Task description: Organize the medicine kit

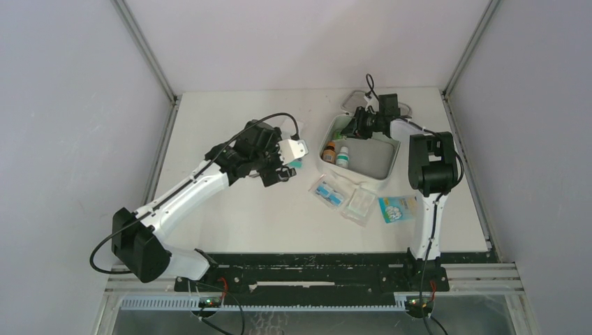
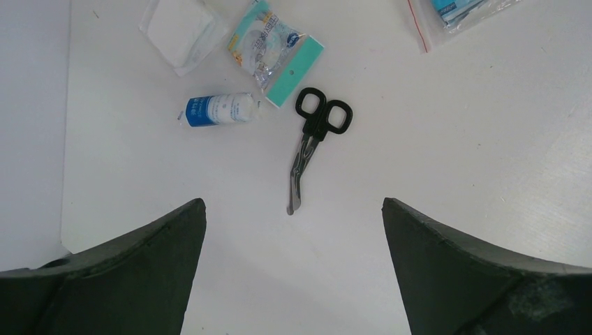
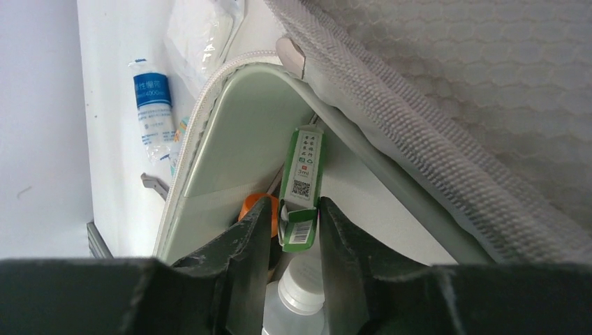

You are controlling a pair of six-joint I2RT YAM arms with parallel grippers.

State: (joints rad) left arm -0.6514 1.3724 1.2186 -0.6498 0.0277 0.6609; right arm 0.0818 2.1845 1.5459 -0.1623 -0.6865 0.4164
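- My right gripper (image 3: 297, 206) is down inside the medicine kit (image 3: 230, 139), with its pale wall on one side of me and the quilted lid (image 3: 454, 70) slanting over the other.
- Jaws are narrow, with a green box (image 3: 304, 174) upright between the fingers (pinched or just touching, cannot tell).
- A white-capped bottle (image 3: 300, 296) sits right under the fingers.
- My left gripper (image 2: 293, 206) is spread full wide with nothing in it, above the table (image 1: 230, 209).
- The scissors (image 2: 314, 139) lie just ahead of it.
- The kit lies off to that hand's right, apart from it.
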